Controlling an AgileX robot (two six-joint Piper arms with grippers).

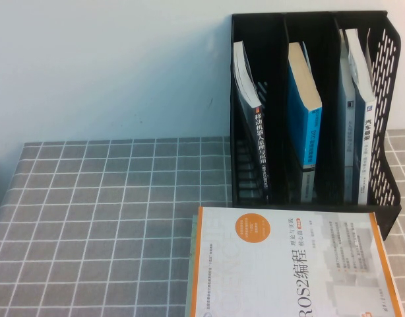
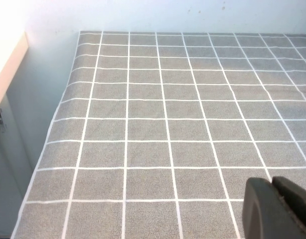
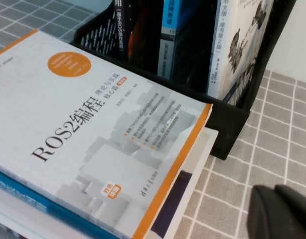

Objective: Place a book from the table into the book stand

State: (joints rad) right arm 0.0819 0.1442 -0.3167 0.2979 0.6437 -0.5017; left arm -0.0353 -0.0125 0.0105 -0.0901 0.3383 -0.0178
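Observation:
The book (image 1: 366, 125), white with grey car-part drawings, stands upright in the right compartment of the black book stand (image 1: 389, 72) at the back right of the table (image 1: 90, 218). It also shows in the right wrist view (image 3: 237, 50), inside the stand (image 3: 228, 124). My right gripper (image 3: 274, 190) is shut and empty, high over the cloth in front of the stand's right corner. My left gripper (image 2: 271, 182) is shut and empty over bare cloth (image 2: 168, 124) on the left side. Neither gripper shows in the high view.
A white orange-edged book (image 1: 288, 264) lies flat on a small stack in front of the stand, also seen in the right wrist view (image 3: 93, 129). A blue book (image 1: 303, 112) fills the middle compartment, a dark book (image 1: 252, 125) the left one. A white wall stands behind.

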